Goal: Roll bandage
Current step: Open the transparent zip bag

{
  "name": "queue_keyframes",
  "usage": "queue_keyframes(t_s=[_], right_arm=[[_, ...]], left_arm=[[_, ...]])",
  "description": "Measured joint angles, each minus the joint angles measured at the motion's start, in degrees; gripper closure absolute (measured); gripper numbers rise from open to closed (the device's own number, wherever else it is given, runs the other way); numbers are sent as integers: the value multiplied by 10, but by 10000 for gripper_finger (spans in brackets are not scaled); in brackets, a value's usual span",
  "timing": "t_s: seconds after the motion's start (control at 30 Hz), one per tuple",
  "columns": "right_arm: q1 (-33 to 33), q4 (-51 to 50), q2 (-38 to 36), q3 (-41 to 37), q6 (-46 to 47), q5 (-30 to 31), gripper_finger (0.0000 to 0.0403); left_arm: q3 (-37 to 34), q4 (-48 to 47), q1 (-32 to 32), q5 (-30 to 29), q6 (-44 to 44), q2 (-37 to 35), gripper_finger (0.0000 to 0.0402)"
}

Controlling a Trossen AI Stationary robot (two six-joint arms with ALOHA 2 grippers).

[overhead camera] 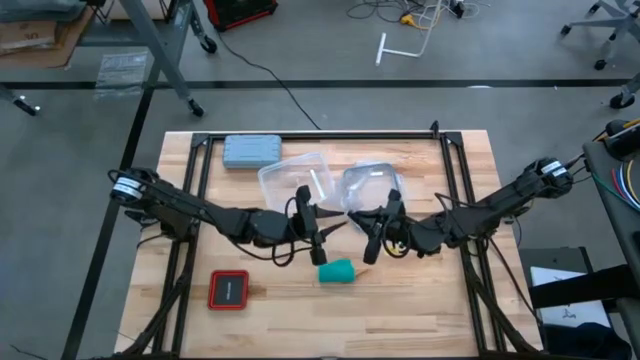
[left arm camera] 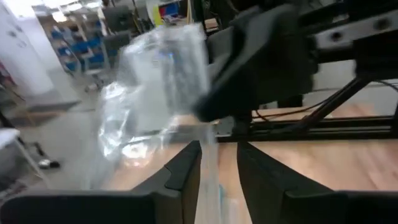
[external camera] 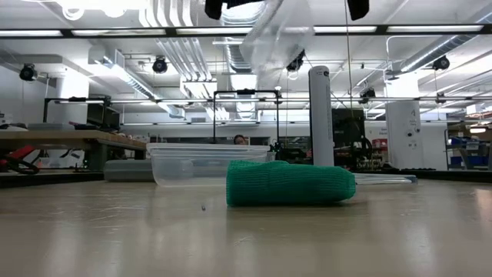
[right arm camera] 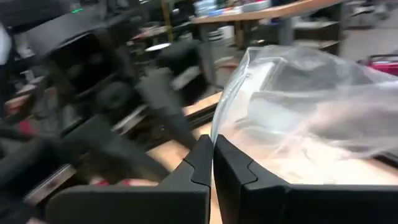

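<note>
With only the right end effector pinched shut on the clear bag, the rolled bandage lies loose on the bench; a swinging bag could knock it rolling.

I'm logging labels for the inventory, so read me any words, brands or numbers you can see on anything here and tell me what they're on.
No text can be read in any view.
The red-framed black pad: nothing legible on it.
The grey-blue case: no legible marking.
The papers at the table's right: dark marks, too small to read.
The bandage and the clear plastic bag: no print visible.
</note>
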Motion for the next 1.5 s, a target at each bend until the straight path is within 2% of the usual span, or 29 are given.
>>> queue_keyframes(t_s=[0.23,0.47,0.6,0.77,0.93,1.1,1.33,1.5], right_arm=[[0,5,0,0,0,-88,403],[0,8,0,0,4,-102,403],[0,10,0,0,5,-102,403],[0,10,0,0,7,-96,403],[0,9,0,0,12,-95,398],[4,8,0,0,6,-98,352],[19,8,0,0,-50,-102,276],[24,7,0,0,-91,-108,265]], left_arm=[[0,-24,6,10,-12,2,280],[0,-21,7,29,7,2,273],[0,-18,7,33,8,4,303],[0,-19,7,33,8,4,389],[0,-19,7,34,8,4,398],[0,-19,7,40,6,4,399],[0,-12,11,94,-15,-2,400],[0,1,28,220,-53,-3,401]])
